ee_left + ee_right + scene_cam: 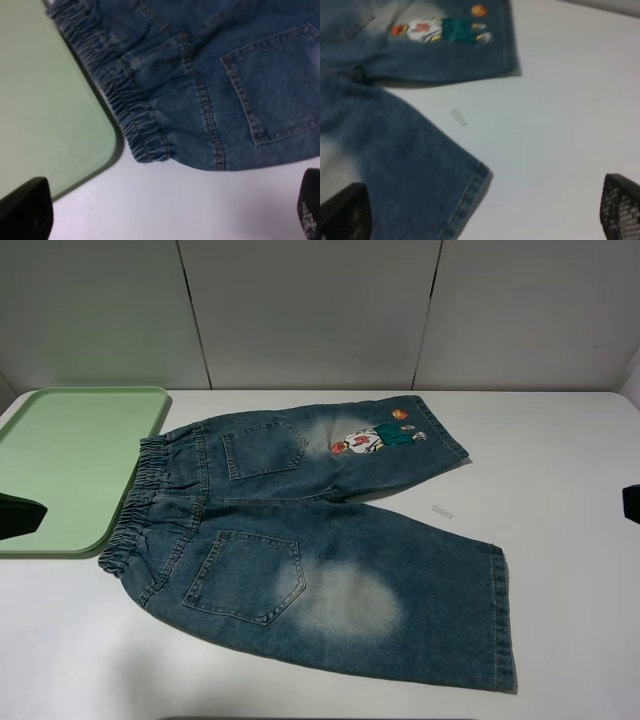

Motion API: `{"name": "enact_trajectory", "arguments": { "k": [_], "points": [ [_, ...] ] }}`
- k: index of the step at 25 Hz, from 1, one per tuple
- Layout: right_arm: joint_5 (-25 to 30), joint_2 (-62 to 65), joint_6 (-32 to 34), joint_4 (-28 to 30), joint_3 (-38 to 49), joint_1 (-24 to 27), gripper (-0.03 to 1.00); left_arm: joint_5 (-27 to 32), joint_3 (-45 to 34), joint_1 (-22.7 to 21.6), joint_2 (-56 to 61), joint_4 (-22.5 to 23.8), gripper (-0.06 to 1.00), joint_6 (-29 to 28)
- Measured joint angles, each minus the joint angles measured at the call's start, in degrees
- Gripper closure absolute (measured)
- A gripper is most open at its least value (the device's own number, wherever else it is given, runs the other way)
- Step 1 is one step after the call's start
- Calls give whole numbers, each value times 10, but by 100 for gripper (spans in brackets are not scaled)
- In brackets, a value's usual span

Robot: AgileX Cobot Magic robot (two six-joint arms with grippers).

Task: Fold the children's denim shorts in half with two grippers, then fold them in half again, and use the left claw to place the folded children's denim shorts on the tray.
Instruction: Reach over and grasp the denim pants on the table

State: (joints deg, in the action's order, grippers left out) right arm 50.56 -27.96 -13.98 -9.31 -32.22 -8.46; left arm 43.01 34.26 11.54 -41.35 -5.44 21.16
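The children's denim shorts (320,530) lie spread flat on the white table, back pockets up, elastic waistband (125,110) toward the left and just touching the tray's edge. A cartoon print (440,30) marks the far leg. The pale green tray (70,460) sits at the left with nothing in it. My left gripper (167,215) is open above the table just off the near waistband corner, by the tray's corner; in the high view only its tip (18,516) shows. My right gripper (482,210) is open beside the near leg's hem (470,190), with its tip (632,503) at the right edge.
A small white scrap (441,511) lies on the table between the two leg ends. White wall panels (310,310) stand behind the table. Bare tabletop (570,460) extends right of the shorts.
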Motion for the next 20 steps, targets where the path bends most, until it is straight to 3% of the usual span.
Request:
{"name": "enact_trajectory", "arguments": {
  "k": [20],
  "points": [
    [-48,-200,-49,2,0,-163,27,-16,0,141,-119,0,-3,29]
  ]
}}
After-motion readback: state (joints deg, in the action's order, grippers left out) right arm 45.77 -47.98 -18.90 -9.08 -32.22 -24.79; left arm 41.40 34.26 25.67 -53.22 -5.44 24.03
